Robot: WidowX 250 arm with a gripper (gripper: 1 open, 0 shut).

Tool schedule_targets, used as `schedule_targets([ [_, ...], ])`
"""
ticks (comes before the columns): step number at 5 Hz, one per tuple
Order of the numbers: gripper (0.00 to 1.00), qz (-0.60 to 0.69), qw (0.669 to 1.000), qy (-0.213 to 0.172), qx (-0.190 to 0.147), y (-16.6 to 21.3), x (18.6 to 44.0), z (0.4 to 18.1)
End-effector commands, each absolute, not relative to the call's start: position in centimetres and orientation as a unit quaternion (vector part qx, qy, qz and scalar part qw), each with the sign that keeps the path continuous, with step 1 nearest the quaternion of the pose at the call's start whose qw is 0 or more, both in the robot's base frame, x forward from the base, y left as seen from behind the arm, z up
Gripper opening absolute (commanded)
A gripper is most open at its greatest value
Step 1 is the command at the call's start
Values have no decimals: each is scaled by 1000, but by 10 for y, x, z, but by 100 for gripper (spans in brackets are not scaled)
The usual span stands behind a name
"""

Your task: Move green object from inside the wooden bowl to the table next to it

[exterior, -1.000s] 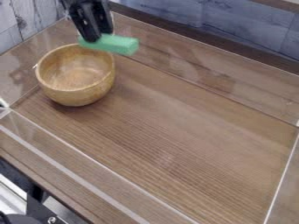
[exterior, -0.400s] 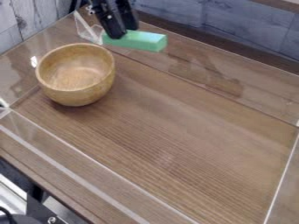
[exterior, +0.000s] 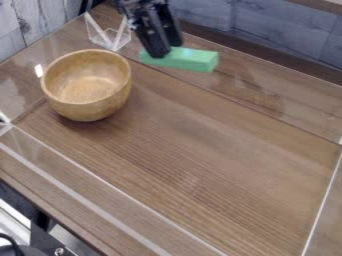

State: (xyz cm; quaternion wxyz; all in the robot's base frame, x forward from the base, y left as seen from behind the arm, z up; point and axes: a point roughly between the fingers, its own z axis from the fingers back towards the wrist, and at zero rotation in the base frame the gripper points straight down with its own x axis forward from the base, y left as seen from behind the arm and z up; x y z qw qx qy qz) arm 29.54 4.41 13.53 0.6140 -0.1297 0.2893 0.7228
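The pincer [exterior: 156, 50] is gripping the green object [exterior: 179, 59], and we see it up at about twelve o'clock in our view, with the black arm reaching in from the top edge. The block lies flat-side up, its free end pointing to three o'clock; we cannot tell whether its underside touches the table [exterior: 214, 160]. It is outside the wooden bowl [exterior: 87, 86], well apart from the rim, toward two o'clock from the bowl. The bowl stands upright at about ten o'clock on the brown wood-grain tabletop. Down at seven o'clock, beyond the table's edge, we make out some dark cables [exterior: 34, 225].
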Motion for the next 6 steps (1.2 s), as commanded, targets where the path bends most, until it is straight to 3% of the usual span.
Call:
schedule_targets([
  [1,0,732,610,258,-159,44,286,154],
  [2,0,733,609,257,-159,39,277,149],
  [5,0,759,576,249,-174,36,287,159],
  [6,0,789,537,243,-172,39,278,137],
])
